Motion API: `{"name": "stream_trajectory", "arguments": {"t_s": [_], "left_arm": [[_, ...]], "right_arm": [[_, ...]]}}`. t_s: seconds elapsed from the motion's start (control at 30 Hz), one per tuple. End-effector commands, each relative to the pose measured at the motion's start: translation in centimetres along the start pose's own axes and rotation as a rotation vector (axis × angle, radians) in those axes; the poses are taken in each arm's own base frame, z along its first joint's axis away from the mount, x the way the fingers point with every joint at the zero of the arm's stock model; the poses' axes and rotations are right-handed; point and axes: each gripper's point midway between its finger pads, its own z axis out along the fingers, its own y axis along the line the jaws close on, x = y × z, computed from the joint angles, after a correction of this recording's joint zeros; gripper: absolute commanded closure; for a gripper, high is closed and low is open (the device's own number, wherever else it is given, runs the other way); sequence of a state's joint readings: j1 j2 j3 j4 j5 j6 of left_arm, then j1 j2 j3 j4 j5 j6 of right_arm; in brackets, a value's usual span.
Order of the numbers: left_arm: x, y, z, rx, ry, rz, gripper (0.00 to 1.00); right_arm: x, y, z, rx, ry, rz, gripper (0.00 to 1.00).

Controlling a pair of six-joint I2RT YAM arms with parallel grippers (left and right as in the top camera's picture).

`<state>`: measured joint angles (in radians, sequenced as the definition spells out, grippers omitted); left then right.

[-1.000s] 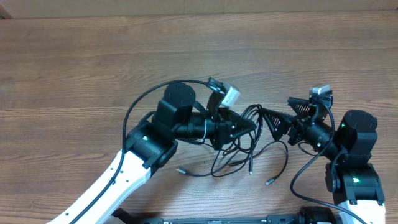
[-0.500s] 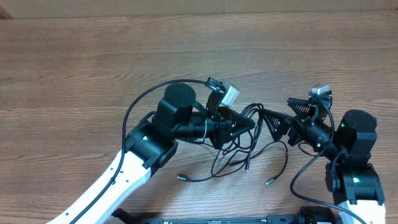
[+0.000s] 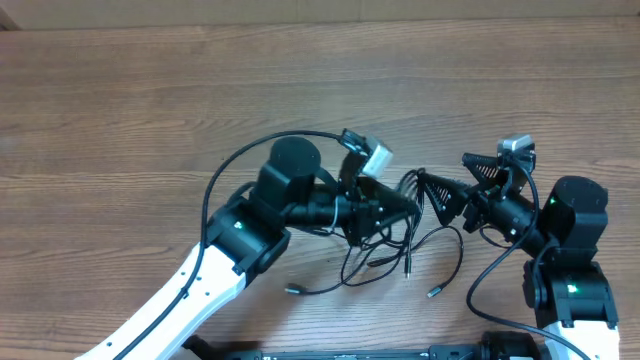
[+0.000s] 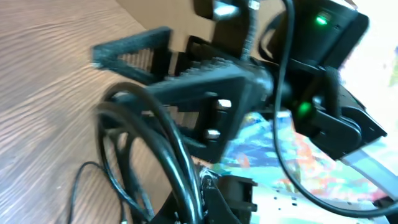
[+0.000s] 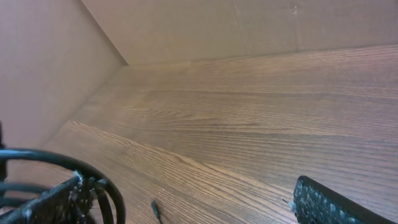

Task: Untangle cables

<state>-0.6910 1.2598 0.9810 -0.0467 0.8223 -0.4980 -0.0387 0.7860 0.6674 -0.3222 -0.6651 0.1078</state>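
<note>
Black tangled cables (image 4: 174, 152), three loose plugs (image 3: 433, 292); left hand (image 3: 405, 203) closed on cables, right hand (image 3: 452, 180) open.

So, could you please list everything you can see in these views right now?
table: one, brown wood grain, filling the view
cables: several in one tangle (exact count unclear), thin and black, front centre between the two hands, loose plug ends lying on the wood
wrist cameras: two, silver-grey, one on each wrist
left arm: one, white and black, reaching in from the front left
right arm: one, black, front right
left hand: one, black, shut on the cables
right hand: one, black, open, facing the tangle
</note>
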Motion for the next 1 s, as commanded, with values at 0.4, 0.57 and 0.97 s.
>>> {"name": "stream_trajectory", "arguments": {"t_s": [0.4, 0.57, 0.97], "left_arm": [[1.3, -5.9, 0.8, 0.232, 0.071, 0.144, 0.96], [0.9, -7.5, -0.4, 0.331, 0.055, 0.292, 0.96], [-3.2, -4.6, -5.1, 0.201, -0.081, 0.325, 0.96]], "right_arm": [[1.0, -4.7, 1.0, 0.204, 0.043, 0.054, 0.0], [3.0, -8.5, -0.1, 0.432, 0.088, 0.173, 0.0], [6.5, -6.2, 0.0, 0.314, 0.238, 0.214, 0.0]]}}
